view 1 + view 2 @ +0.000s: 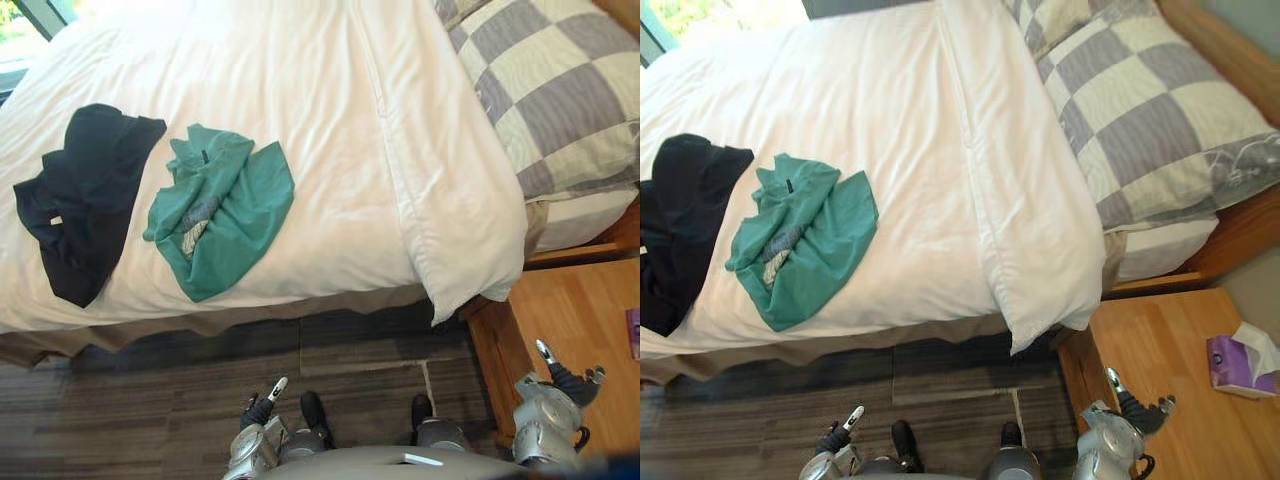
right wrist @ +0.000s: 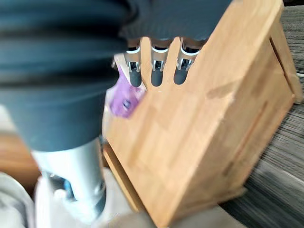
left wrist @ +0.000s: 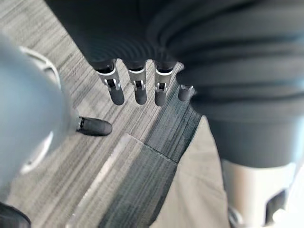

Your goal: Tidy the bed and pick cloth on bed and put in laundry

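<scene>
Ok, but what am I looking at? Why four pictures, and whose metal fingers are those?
The fingers belong to a robot standing on two legs beside a bed. Two pictures come from cameras in its head, looking down like two eyes. The other two come from little cameras on its wrists, looking along its fingers. Its left hand hangs above the grey floor. Its right hand hangs above a wooden bedside table, where a purple tissue box sits. Both hands are open and hold nothing. On the white duvet a black cloth and a green cloth lie side by side, and there is a checked pillow too. The cloths are not picked up yet.
</scene>
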### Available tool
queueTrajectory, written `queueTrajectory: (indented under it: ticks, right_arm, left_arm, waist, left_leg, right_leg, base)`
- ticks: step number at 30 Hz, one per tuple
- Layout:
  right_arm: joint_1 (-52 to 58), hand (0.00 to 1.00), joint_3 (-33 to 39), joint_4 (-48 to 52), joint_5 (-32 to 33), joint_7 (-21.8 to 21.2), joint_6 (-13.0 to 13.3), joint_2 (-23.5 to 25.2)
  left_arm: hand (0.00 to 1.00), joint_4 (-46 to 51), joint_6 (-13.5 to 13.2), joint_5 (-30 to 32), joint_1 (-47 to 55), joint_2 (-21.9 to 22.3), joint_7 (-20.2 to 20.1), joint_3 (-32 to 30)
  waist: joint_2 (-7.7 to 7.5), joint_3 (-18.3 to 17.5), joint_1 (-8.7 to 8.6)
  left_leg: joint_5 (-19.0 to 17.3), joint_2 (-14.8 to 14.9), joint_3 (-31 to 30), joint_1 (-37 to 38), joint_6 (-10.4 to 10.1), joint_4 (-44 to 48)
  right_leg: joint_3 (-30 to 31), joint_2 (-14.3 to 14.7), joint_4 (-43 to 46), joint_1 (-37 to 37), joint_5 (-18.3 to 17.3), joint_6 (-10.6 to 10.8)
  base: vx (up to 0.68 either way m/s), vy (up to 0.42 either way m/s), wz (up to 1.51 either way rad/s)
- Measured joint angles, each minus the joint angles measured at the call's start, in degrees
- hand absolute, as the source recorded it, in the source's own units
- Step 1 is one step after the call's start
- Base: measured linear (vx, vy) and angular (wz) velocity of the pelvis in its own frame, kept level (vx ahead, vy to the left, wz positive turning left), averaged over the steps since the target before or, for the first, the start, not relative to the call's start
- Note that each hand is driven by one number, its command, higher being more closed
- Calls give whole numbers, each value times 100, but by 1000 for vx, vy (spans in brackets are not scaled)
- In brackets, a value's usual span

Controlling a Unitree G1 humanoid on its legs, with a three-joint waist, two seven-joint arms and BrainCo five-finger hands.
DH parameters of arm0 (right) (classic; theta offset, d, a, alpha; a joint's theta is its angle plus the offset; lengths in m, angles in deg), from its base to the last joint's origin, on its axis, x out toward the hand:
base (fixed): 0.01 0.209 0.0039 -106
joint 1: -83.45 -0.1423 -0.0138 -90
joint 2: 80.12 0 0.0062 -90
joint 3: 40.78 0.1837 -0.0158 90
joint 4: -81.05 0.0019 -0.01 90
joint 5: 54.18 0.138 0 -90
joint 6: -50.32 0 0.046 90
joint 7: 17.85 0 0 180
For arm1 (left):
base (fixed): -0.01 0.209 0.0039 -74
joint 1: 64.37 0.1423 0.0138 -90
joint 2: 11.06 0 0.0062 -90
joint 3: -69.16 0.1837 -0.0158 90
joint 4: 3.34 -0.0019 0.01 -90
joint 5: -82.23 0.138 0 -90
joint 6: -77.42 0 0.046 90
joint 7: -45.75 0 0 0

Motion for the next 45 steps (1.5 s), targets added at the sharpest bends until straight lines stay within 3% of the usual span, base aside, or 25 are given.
queueTrajectory:
  ticks: [8,12,15,19,23,29,33,36,39,42,45]
  right_arm:
    - [-314,100,-621,940,442,-304,46,-68]
    - [-1180,100,-1036,1322,1215,-568,467,-398]
    - [-2114,100,-1144,1556,1871,-629,811,-758]
    - [-3279,100,-1155,1680,2504,-586,1143,-1283]
    - [-4312,100,-1136,1684,2810,-450,1443,-1626]
    - [-5747,100,-665,1703,3152,-105,2037,-2442]
    - [-6282,100,-573,1694,3382,5,2126,-2633]
    - [-6474,100,-569,1765,3474,-171,2246,-2888]
    - [-6494,100,-563,1431,3543,-415,2273,-3059]
    - [-6386,100,-510,1094,3594,-733,2279,-2919]
    - [-5670,100,-492,942,3595,-1039,2376,-2348]
  left_arm:
    - [0,26,98,17,14,-100,-8,101]
    - [0,32,85,203,3,-255,37,403]
    - [0,32,73,226,-93,-367,122,481]
    - [0,30,-43,156,-37,-451,129,486]
    - [0,73,-150,108,-48,-580,135,588]
    - [0,41,-309,-293,-536,-639,254,860]
    - [0,247,-431,-343,-832,-499,258,786]
    - [0,380,-527,-555,-1013,-347,262,575]
    - [0,390,-554,-722,-1125,-307,251,458]
    - [0,391,-585,-786,-1131,-279,247,417]
    - [0,380,-579,-840,-1135,-296,246,120]
  waist:
    - [-91,-26,9]
    - [-121,77,57]
    - [-116,421,177]
    - [-12,889,332]
    - [71,1279,348]
    - [342,1770,559]
    - [483,2076,658]
    - [568,2300,654]
    - [564,2306,643]
    - [545,2296,600]
    - [263,2163,530]
  left_leg:
    - [-2,-10,56,34,-23,1]
    - [150,-18,-101,-202,41,34]
    - [270,-52,-230,-488,74,36]
    - [374,-171,-397,-818,133,35]
    - [521,-286,-536,-1191,182,38]
    - [741,-437,-734,-2768,301,364]
    - [720,-478,-718,-3622,328,779]
    - [581,-480,-651,-4125,408,1179]
    - [351,-421,-447,-4336,485,1540]
    - [211,-218,-35,-4337,541,1840]
    - [172,-171,68,-4245,597,2029]
  right_leg:
    - [32,-9,-62,46,5,7]
    - [-26,-20,106,-195,-40,-18]
    - [-79,-87,556,-633,-202,-37]
    - [-141,-250,1170,-1134,-456,-45]
    - [-151,-395,1606,-1644,-576,-59]
    - [-133,-652,2465,-3326,-714,-103]
    - [64,-801,3010,-4260,-795,-153]
    - [196,-889,3384,-4802,-839,-177]
    - [348,-939,3575,-5001,-861,-172]
    - [399,-931,3538,-4932,-866,-127]
    - [465,-909,3472,-4802,-835,-79]
  base:
    - [42,9,-2]
    - [43,-6,16]
    - [-45,-13,23]
    - [-47,-14,27]
    - [-31,-23,22]
    - [-60,-26,39]
    - [-87,-30,30]
    - [-81,-37,14]
    - [-73,-22,0]
    - [-68,-9,-9]
    - [-38,4,-17]
